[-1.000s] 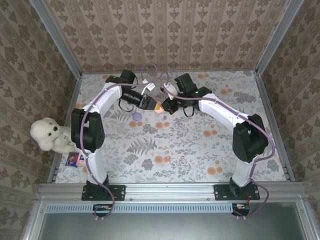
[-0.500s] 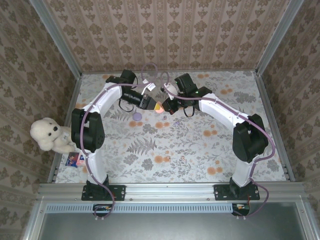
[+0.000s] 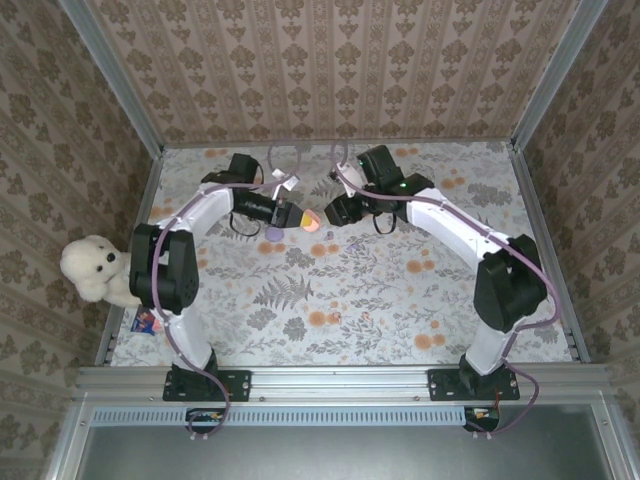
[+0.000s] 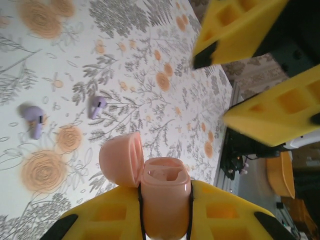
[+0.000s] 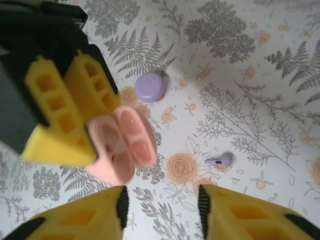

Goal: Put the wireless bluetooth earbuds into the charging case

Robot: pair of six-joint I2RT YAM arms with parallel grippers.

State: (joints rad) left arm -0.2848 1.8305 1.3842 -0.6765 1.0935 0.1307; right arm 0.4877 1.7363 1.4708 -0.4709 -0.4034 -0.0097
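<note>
A pink charging case [image 4: 165,192] stands upright between the yellow fingers [image 4: 100,217] of my left gripper [image 4: 165,212], which is shut on it. Its lid [image 4: 120,159] is swung open and the wells look empty. In the top view the case [image 3: 309,221] hangs over the far middle of the table, in the left gripper [image 3: 297,216]. My right gripper [image 5: 160,205] is open just beside the case [image 5: 120,145], apart from it, with nothing between its fingers. Two purple earbuds [image 4: 34,118] [image 4: 96,106] lie on the table; one earbud [image 5: 220,161] lies below the right gripper.
A round purple case [image 5: 150,86] sits on the floral table near the left gripper, also in the top view [image 3: 273,232]. A white teddy bear [image 3: 98,269] and a small card [image 3: 147,319] lie at the left edge. Walls enclose the table.
My left gripper has closed on the pink case and drawn slightly left with it. My right gripper has opened and let go of the case.
</note>
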